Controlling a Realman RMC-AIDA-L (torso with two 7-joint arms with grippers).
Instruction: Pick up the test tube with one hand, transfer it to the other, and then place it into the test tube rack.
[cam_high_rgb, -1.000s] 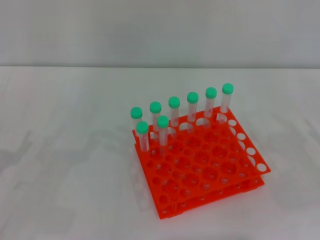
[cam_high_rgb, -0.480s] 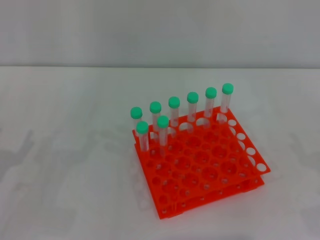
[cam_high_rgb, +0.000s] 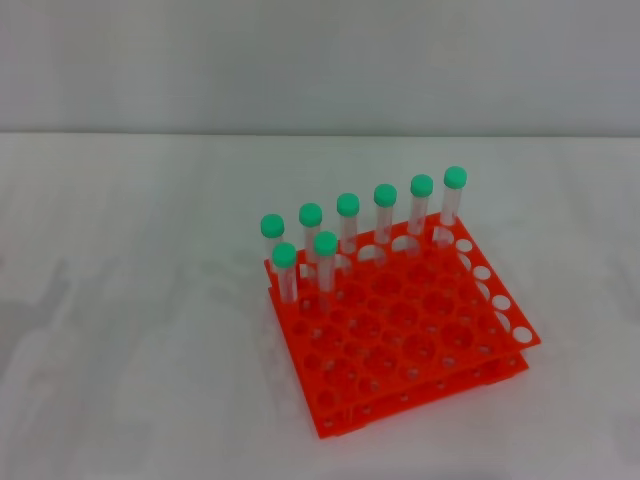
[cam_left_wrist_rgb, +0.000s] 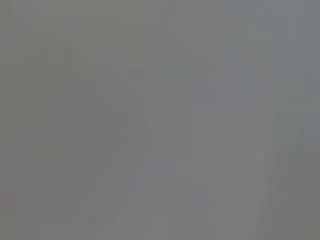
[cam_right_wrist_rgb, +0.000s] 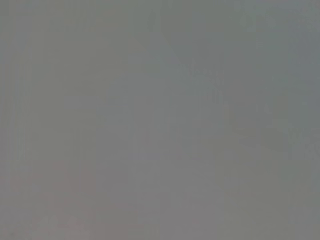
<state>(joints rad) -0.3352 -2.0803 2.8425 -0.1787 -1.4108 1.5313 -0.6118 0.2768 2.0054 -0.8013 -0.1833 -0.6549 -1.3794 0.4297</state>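
Nothing on the table has moved: eight capped tubes stand in the rack; both grippers unseen, fingers untellable.

obstacles: rack on table, right of centre; eight capped tubes upright along its far edge and left corner | free: near and right rack holes open from above; bare table left, right and behind rack | wrist views: plain grey only
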